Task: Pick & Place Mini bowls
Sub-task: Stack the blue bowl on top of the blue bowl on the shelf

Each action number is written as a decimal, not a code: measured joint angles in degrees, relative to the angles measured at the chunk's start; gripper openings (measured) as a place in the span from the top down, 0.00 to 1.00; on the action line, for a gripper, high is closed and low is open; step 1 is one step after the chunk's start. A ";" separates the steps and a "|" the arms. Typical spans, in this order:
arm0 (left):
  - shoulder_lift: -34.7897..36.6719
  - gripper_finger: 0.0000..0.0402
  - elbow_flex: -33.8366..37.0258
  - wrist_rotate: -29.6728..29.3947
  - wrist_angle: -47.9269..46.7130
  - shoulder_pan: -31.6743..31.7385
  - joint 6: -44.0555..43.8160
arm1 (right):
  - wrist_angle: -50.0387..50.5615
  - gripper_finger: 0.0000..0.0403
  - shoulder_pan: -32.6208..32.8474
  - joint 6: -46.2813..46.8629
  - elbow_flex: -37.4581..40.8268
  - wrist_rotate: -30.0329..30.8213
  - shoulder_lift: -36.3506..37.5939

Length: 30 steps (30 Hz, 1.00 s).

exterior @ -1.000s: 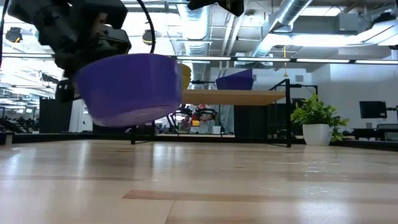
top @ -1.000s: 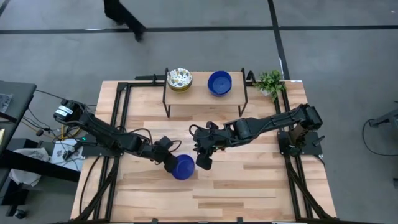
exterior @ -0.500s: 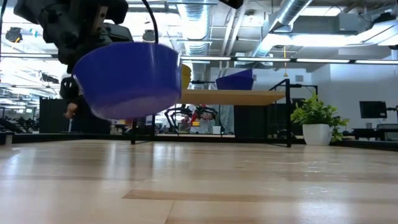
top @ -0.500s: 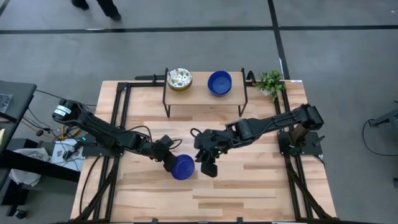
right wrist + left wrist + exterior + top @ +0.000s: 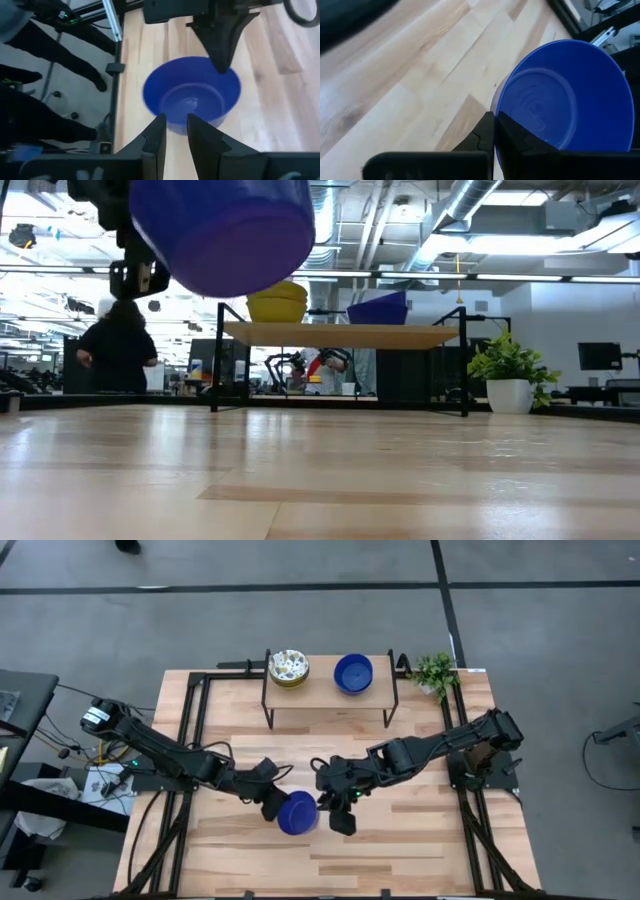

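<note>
The left gripper [image 5: 273, 802] has its jaws pinched fully together on the rim of a blue mini bowl [image 5: 297, 811], one finger inside the wall and one outside, as the left wrist view shows. The bowl hangs clear above the surface [image 5: 420, 840], near its middle towards the near edge; in the low view it rides high with open air beneath it.

The right gripper [image 5: 340, 814] sits just right of that bowl, its jaws partly open with a narrow gap and nothing between them, pointed at the rim opposite the left gripper.

The risks, as I judge them:
- A single thin-rim pinch lets the bowl swing or slip, and a drop from this height could bounce it off the surface.
- If the right jaws meet the wall instead of straddling it, they would push the bowl out of the left grip.
- The two grippers are close enough to collide.

Far off, a raised shelf [image 5: 328, 692] carries a floral bowl [image 5: 288, 666] stacked on a yellow one at its left and another blue bowl [image 5: 353, 672] at its right; a small plant [image 5: 434, 673] stands beyond.
</note>
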<state>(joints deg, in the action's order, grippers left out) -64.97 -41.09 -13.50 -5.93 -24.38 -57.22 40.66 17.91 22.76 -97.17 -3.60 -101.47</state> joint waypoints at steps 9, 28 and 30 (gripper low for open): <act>0.01 0.99 -0.89 -0.33 -0.52 0.65 1.40 | 0.74 0.83 -0.02 -1.81 -2.35 2.09 0.04; 0.00 0.99 -0.89 -0.49 -2.51 5.32 1.36 | 12.58 0.83 -0.02 -6.60 -9.63 2.44 0.04; 0.00 0.99 -0.89 -0.16 -4.56 5.95 1.29 | 14.40 0.83 -0.02 -9.88 -9.90 2.28 0.04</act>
<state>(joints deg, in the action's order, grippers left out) -64.97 -41.98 -13.67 -10.49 -18.43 -55.92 55.07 17.89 12.88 -107.07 -1.32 -101.43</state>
